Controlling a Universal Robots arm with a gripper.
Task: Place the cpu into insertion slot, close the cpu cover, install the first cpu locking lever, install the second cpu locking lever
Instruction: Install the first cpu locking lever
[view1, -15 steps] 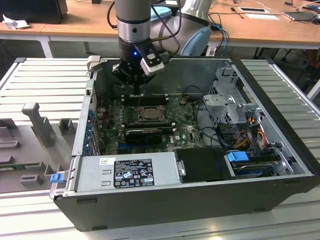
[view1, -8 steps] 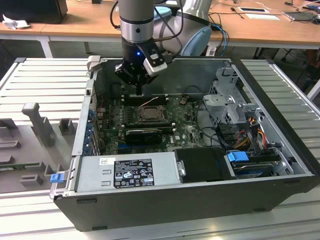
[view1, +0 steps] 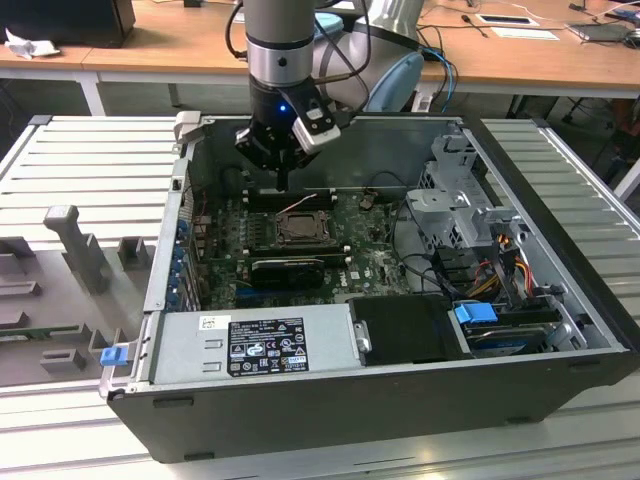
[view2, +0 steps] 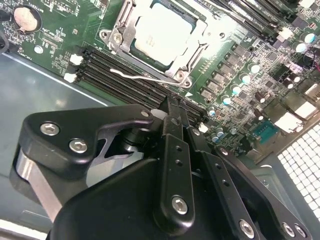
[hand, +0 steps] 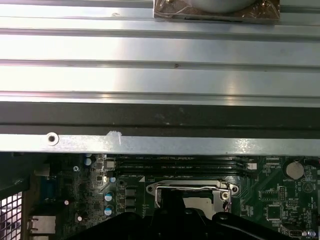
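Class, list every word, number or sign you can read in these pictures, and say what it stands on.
No text reads clearly.
Black label on the power supply: print too small.
White sticker beside it: too small.
White lettering on the motherboard, second wrist view: blurred.

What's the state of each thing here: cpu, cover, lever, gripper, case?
cpu: seated in the slot.
cover: down over the cpu.
lever: one stands raised, its free end out over the memory slots; not latched.
gripper: shut, holding nothing, close to the lever; contact unclear.
case: open, side panel off.
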